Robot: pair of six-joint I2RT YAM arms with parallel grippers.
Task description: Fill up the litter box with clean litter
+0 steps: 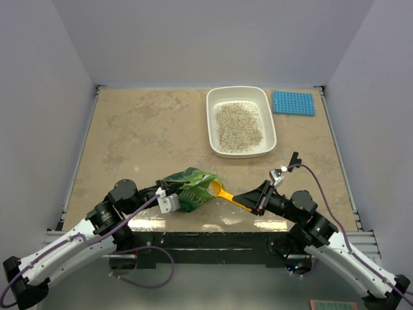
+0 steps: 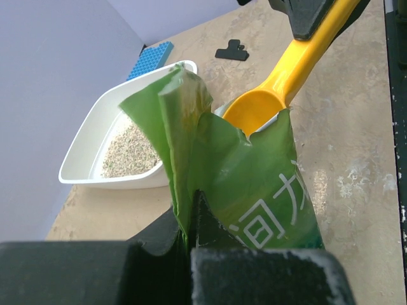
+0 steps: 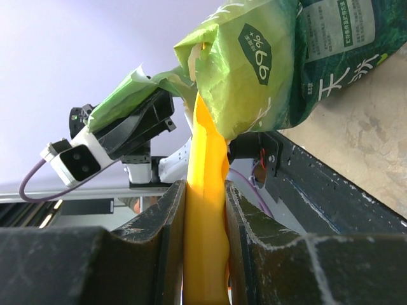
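In the overhead view, the litter box is seen right of centre in the upper half of the frame, standing on the beige table with its long side running toward the back wall. The clean litter is spread over the middle of the box's floor as a speckled beige-grey patch, and bare white plastic is left showing around it. A blue studded mat is laid just beside the box, at its upper right. A black binder clip is seen on the table toward the lower right of the box.

Near the bottom centre of the frame, a crinkly green bag is gripped by the left gripper. Its jaws are pressed together on a folded edge at the bag's mouth, as is shown closely in the left wrist view. The open mouth is turned toward the right of the frame.

A yellow scoop is clamped by its handle between the jaws of the right gripper, which are closed against both sides of the handle. The scoop's bowl is pushed into the mouth of the bag, with its rim visible at the torn edge. Whether granules lie in the bowl cannot be told. Bag and scoop are kept well apart from the litter box, to its lower left.
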